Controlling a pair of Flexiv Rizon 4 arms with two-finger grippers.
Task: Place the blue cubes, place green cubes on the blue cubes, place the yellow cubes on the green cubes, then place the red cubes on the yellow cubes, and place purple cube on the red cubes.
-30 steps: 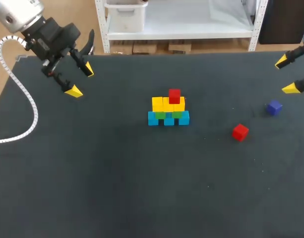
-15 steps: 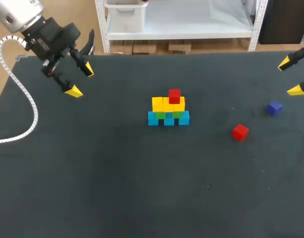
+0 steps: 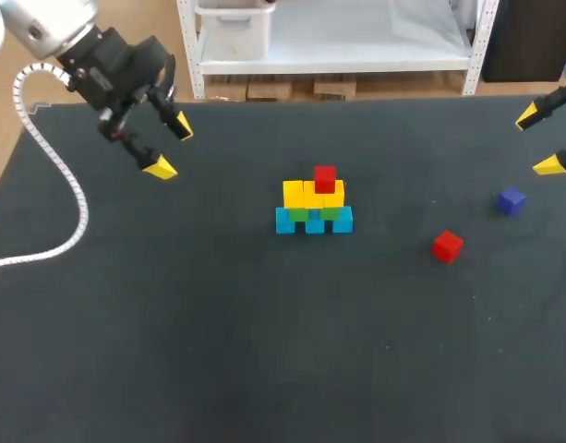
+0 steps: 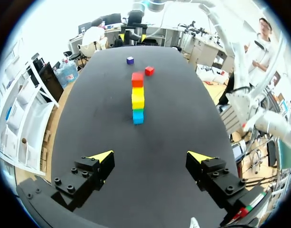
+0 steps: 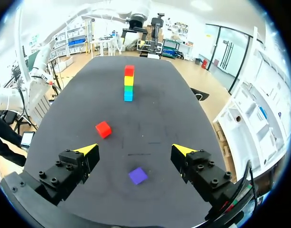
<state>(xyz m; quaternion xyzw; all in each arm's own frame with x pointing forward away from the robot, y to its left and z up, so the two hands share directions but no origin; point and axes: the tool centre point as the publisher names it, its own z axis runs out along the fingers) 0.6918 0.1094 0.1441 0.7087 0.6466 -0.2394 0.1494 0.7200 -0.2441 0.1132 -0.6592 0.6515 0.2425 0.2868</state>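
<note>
Since a second ago the left tool (image 3: 171,148) has slid a little inward over the worktop (image 3: 218,332), toward the stack. The right tool (image 3: 537,140) has drawn slightly back toward its own edge, and no cube has shifted.

The left tool (image 4: 150,156) hangs above the worktop with its fingers spread wide and nothing between them. Straight ahead of it, well apart, is the stack. The blue cubes (image 3: 314,221) sit in a row on the worktop, the green cubes (image 3: 314,213) rest on them, and the yellow cubes (image 3: 312,194) lie across the green. The stacked red cube (image 3: 325,178) sits on the yellow layer, toward the side nearer the right tool.

The right tool (image 5: 135,149) is also spread apart and holds nothing. The purple cube (image 5: 138,175) lies on the worktop under it, between the two fingers but touching neither. The loose red cube (image 5: 103,129) lies ahead of that tool, off to one side, between it and the stack. From the left tool, both loose cubes lie beyond the stack, the purple cube farther than the red one.
</note>
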